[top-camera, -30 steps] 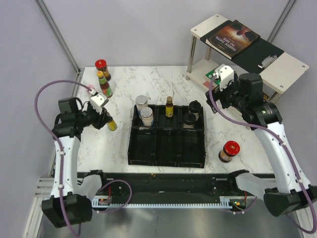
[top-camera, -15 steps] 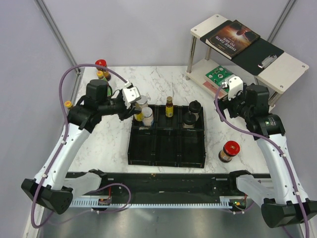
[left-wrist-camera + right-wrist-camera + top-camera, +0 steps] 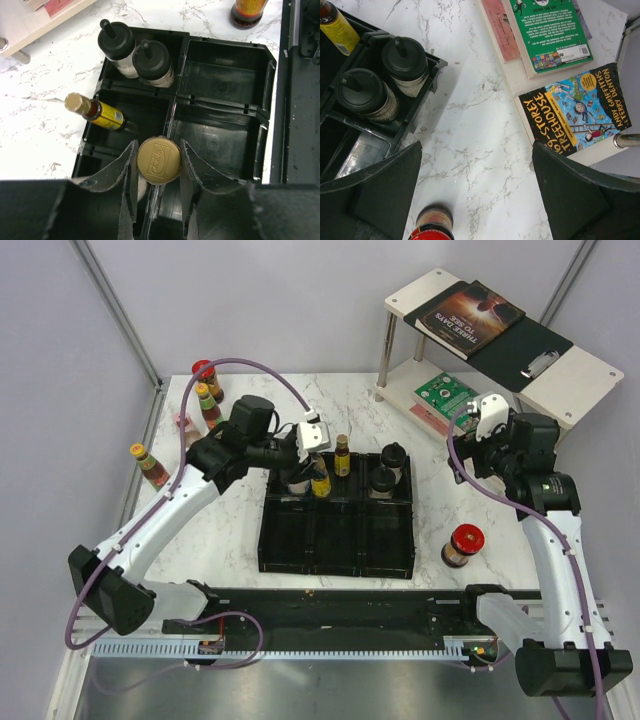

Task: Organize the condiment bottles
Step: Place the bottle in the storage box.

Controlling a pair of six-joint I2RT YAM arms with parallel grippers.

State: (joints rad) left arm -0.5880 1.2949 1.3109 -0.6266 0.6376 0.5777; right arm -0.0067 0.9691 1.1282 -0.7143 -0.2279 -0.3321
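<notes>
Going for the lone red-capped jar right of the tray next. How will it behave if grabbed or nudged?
The red-capped jar looks squat and stands upright, so a nudge would likely slide it on the smooth marble table rather than tip it. Its round, seemingly glass body may slip; grip low, squarely.

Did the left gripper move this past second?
Yes: the left gripper went right, from beside the black compartmented tray to above its back row.
</notes>
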